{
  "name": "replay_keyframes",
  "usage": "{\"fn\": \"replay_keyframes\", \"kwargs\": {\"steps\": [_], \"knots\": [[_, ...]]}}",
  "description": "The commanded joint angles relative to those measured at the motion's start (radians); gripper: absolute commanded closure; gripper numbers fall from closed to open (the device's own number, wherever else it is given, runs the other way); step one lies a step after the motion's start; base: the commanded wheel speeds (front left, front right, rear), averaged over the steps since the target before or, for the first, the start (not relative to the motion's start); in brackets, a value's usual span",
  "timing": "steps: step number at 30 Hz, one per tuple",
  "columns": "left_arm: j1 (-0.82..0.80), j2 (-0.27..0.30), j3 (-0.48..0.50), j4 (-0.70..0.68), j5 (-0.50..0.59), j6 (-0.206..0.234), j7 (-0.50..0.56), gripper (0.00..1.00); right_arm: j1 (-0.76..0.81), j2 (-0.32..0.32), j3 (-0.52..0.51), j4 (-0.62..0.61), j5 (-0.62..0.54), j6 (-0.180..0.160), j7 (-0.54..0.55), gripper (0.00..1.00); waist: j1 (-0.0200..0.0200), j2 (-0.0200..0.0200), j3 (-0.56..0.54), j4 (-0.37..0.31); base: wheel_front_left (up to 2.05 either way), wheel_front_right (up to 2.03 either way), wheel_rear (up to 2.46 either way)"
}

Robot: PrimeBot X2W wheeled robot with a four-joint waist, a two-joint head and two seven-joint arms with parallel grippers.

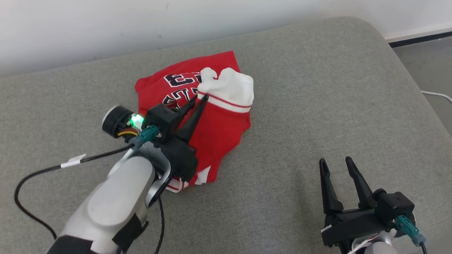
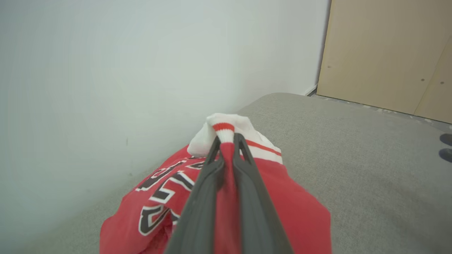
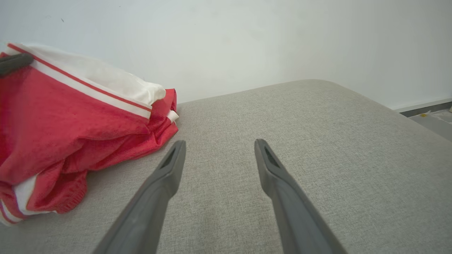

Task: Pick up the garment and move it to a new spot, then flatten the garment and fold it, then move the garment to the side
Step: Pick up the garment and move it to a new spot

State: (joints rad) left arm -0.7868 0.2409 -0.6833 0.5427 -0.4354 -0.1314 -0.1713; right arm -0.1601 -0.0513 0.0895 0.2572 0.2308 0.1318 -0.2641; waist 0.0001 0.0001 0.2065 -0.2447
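The garment is a crumpled red jersey with white trim and black numerals, lying on the grey cushion left of centre. My left gripper reaches over it and is shut on a pinched fold of red and white cloth near the white band. In the left wrist view that fold of the garment sits squeezed between the dark fingers. My right gripper rests open at the lower right, apart from the cloth. In the right wrist view the garment lies to the left of the spread gripper.
A white wall runs behind the cushion. The cushion's rounded right edge drops to a grey floor with a white cord. A black cable trails from my left arm. A wooden panel stands beyond the cushion's far end.
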Motion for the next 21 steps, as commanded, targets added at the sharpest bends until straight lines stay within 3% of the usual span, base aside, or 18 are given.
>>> {"fn": "replay_keyframes", "kwargs": {"steps": [1, 21], "knots": [[-0.045, 0.003, -0.014, -0.007, -0.005, 0.002, -0.005, 1.00, 0.013, 0.001, 0.002, 0.006, 0.004, -0.002, -0.001, 0.00, -0.0001, -0.0001, -0.011, 0.003, 0.00, 0.00, 0.00], [-0.663, 0.049, -0.139, -0.060, -0.133, 0.002, 0.089, 1.00, 0.019, 0.001, 0.019, 0.020, 0.047, -0.002, -0.001, 0.00, -0.0001, -0.0001, -0.031, -0.034, 0.00, 0.00, 0.00]]}}
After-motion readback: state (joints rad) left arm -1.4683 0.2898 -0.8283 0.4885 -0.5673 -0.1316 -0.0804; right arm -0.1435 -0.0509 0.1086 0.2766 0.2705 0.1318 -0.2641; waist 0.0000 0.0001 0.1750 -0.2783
